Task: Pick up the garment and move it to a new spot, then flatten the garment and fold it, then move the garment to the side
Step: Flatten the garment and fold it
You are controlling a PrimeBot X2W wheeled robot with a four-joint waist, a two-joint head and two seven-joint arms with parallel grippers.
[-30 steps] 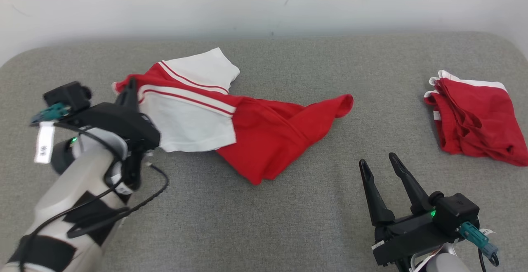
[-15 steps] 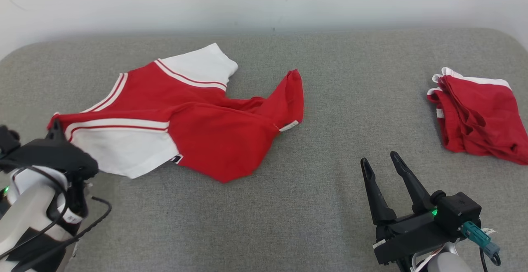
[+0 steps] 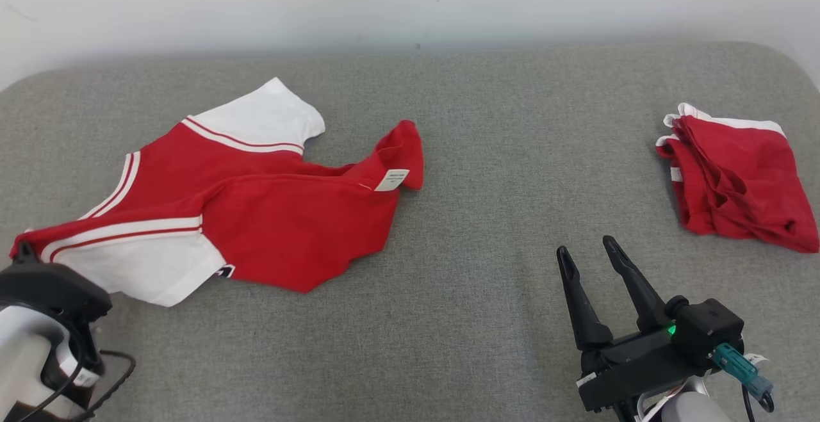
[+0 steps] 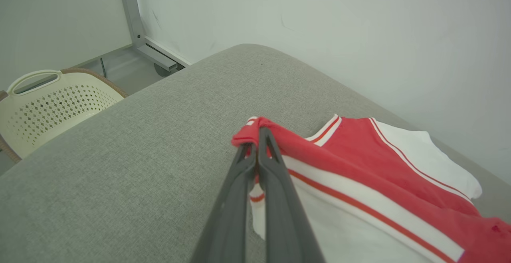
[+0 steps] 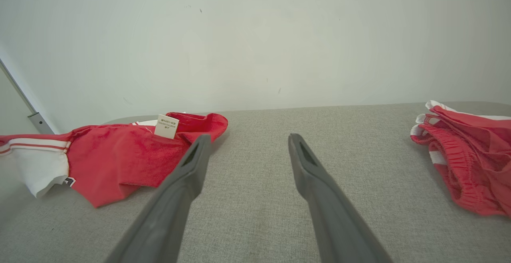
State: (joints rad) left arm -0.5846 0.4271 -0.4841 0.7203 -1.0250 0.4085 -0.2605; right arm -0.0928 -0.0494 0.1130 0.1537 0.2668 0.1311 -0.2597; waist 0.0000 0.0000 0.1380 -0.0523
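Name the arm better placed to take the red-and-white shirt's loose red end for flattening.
Right. The left gripper is shut on the red-and-white fabric shirt at its left edge. The right gripper stands open and empty, nearer the bunched red end with the white label.

Soft, even light falls bright across my bench, with no glare anywhere. Shadows are faint: a thin dark rim under the garment. My head view is sharp. In both wrist views my jaws blur near the lens, and lines bend toward the edges.
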